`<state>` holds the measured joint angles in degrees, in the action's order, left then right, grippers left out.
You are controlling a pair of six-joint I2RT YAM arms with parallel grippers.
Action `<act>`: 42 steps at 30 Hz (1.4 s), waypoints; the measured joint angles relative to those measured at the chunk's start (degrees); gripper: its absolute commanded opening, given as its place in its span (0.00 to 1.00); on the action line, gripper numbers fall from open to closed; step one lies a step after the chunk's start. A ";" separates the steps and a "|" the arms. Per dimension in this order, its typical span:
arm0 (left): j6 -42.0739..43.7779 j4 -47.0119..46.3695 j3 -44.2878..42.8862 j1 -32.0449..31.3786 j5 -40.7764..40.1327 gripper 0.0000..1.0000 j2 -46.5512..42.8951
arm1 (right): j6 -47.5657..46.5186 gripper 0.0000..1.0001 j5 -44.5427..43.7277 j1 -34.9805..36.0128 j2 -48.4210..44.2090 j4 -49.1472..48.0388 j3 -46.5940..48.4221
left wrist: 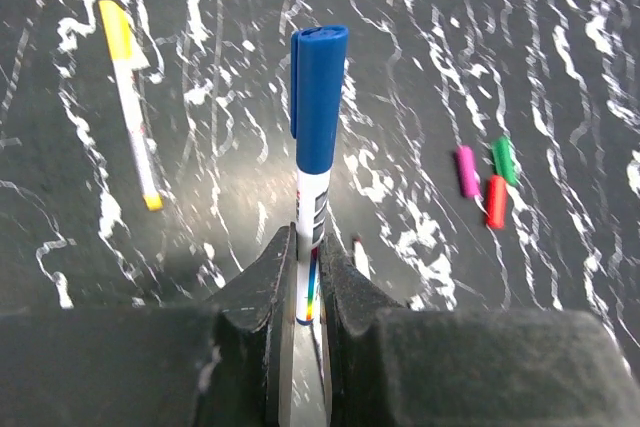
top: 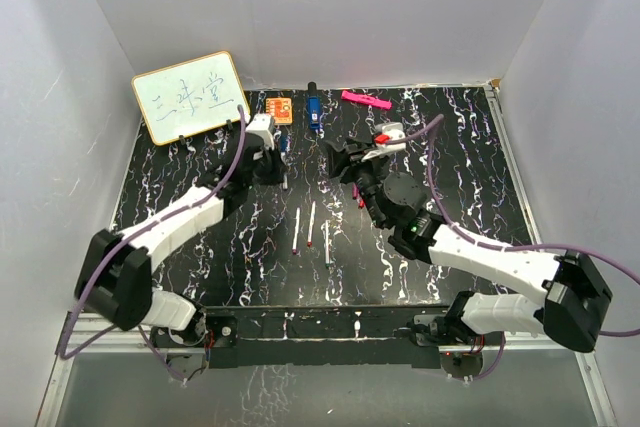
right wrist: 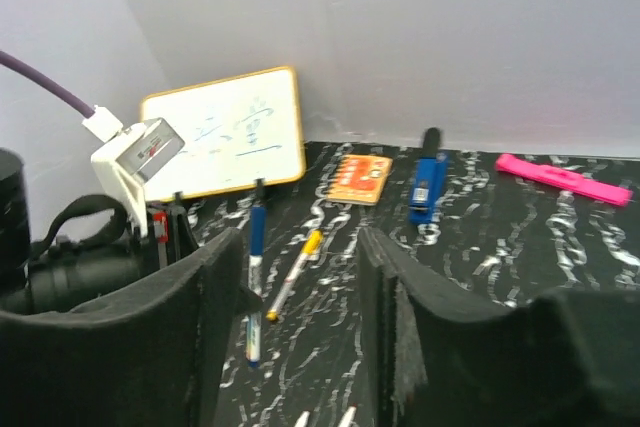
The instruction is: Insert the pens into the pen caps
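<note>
Three caps beside blue-capped pen

From the left wrist camera, I cannot see the lower barrel of the blue-capped pen; it is hidden between the fingers of the left end effector. In the right wrist view, two pens are cut off by the bottom edge. Overhead, the writing on the whiteboard is large enough for me to make out as Chinese characters.
</note>
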<state>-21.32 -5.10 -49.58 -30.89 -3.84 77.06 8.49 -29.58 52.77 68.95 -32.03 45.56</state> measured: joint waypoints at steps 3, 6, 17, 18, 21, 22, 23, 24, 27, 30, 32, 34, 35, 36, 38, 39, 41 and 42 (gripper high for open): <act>1.55 2.54 -6.91 2.21 -0.13 0.02 7.93 | -0.79 0.59 -3.87 0.00 -1.90 -0.28 -1.38; 2.91 5.42 -13.57 3.74 -0.13 0.04 15.39 | -0.70 0.63 -5.97 -0.02 -2.05 0.70 -2.34; 4.11 16.09 -29.68 7.80 2.32 0.07 33.81 | 2.32 0.64 -7.32 -0.02 -1.99 5.14 -4.39; 4.26 17.16 -31.34 8.00 2.36 0.07 35.56 | 2.56 0.64 -7.32 -0.02 -1.99 5.16 -4.57; 4.63 19.43 -35.17 8.55 2.36 0.11 40.00 | 3.30 0.64 -7.32 -0.02 -1.97 5.35 -5.27; 4.74 19.96 -35.76 8.68 2.40 0.12 40.87 | 3.54 0.64 -7.32 -0.02 -1.92 5.49 -5.35; 4.83 20.70 -36.24 8.79 2.40 0.12 41.62 | 3.67 0.64 -7.32 -0.02 -1.92 5.57 -5.38; 4.85 21.27 -36.59 8.87 2.40 0.12 42.21 | 3.74 0.64 -7.34 -0.02 -1.92 5.57 -5.40; 4.83 22.58 -37.00 9.01 2.34 0.13 43.08 | 3.96 0.65 -7.32 -0.02 -1.92 5.64 -5.40; 4.79 23.39 -37.00 9.03 2.32 0.18 43.30 | 4.15 0.65 -7.32 -0.02 -1.70 5.68 -5.40; 4.70 23.43 -37.00 9.03 2.32 0.24 43.30 | 4.31 0.65 -7.21 -0.02 -1.36 5.68 -5.40; 4.52 23.52 -37.00 9.03 2.32 0.29 43.30 | 4.55 0.65 -6.93 -0.02 -0.90 5.75 -5.40; 4.35 23.54 -37.00 9.03 2.29 0.30 43.30 | 4.72 0.65 -6.86 -0.02 -0.76 5.86 -5.40; 4.26 23.54 -37.00 9.03 2.29 0.31 43.30 | 4.81 0.65 -6.80 -0.02 -0.63 5.95 -5.40; 4.07 23.54 -37.00 9.03 2.27 0.32 43.30 | 5.03 0.65 -6.67 -0.02 -0.55 6.14 -5.40; 3.96 23.54 -37.00 9.03 2.25 0.32 43.30 | 5.11 0.65 -6.64 -0.02 -0.50 6.19 -5.40; 3.78 23.54 -37.00 9.03 2.12 0.32 43.30 | 5.16 0.66 -6.67 -0.02 -0.50 6.19 -5.40; 3.76 23.54 -37.00 9.03 2.12 0.32 43.30 | 5.16 0.68 -6.71 -0.02 -0.48 6.21 -5.40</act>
<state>-17.56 18.44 -86.59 -21.87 -1.72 120.36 13.65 -36.29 52.75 68.47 -25.82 40.16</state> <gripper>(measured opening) 0.315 0.654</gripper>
